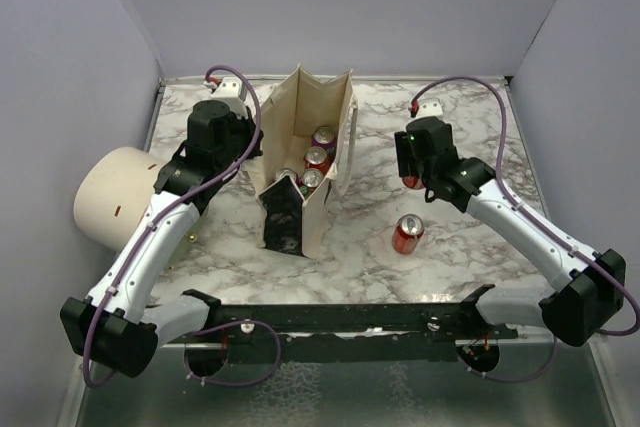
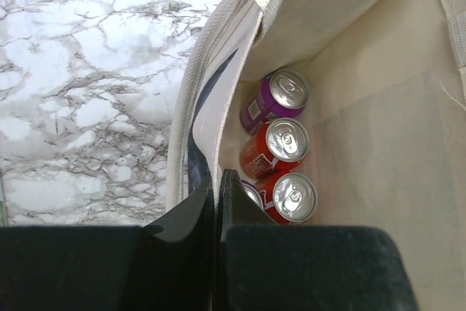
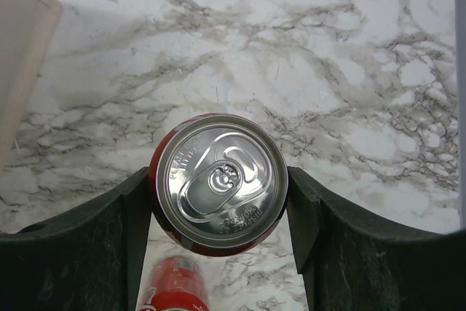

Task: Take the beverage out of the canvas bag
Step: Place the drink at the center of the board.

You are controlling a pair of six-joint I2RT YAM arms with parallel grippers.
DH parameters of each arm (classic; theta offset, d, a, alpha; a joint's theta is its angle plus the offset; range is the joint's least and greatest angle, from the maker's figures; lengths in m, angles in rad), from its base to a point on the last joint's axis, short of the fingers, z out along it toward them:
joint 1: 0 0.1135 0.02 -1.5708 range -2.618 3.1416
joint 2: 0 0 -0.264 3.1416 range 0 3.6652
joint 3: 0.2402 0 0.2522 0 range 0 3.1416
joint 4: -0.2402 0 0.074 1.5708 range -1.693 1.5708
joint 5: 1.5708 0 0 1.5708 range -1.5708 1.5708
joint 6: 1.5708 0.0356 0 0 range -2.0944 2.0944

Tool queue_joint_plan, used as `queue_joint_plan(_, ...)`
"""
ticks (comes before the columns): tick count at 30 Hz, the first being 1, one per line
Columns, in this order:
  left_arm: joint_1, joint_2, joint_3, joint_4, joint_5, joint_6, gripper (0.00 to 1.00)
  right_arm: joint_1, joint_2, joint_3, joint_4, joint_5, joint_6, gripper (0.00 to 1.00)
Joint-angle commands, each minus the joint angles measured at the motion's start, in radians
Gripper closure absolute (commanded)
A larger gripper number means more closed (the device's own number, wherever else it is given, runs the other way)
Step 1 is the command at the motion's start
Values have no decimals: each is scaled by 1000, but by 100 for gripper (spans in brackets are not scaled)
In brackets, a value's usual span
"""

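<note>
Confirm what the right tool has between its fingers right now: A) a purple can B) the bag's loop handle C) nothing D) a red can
D: the right wrist view shows a red can, top up, sitting between the two fingers of the right tool over the marble table.

The white marble-patterned table point(image 1: 470, 247) carried the canvas bag point(image 1: 290, 122), which stood upright near its middle with the mouth open. Right of the bag and a little nearer the front, a red soda can point(image 1: 408, 234) stood upright on the bare marble, apart from the cloth. A second red can point(image 3: 218, 180) was further right of the bag, top up; the right tool held it clear of the surface. Far left of the bag, a large cream cylinder point(image 1: 110, 197) sat at the table's edge.
</note>
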Motion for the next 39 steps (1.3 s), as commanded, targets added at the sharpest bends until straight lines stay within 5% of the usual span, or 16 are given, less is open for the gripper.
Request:
queue_joint_plan(1,6,-57,-6,129,24,-41,100,-1,-75,-132,306,-1,-5,98)
queue_joint_plan(9,6,-84,-44,135,37,-127,100,-3,-93,-370,568,17,-2,98)
queue_joint_plan(23,6,-63,-32,136,64,-114,100,-3,-81,-564,620,8,94,97)
queue_joint_plan(39,7,-12,3,142,76,-67,100,-3,-167,-502,455,-52,146,10)
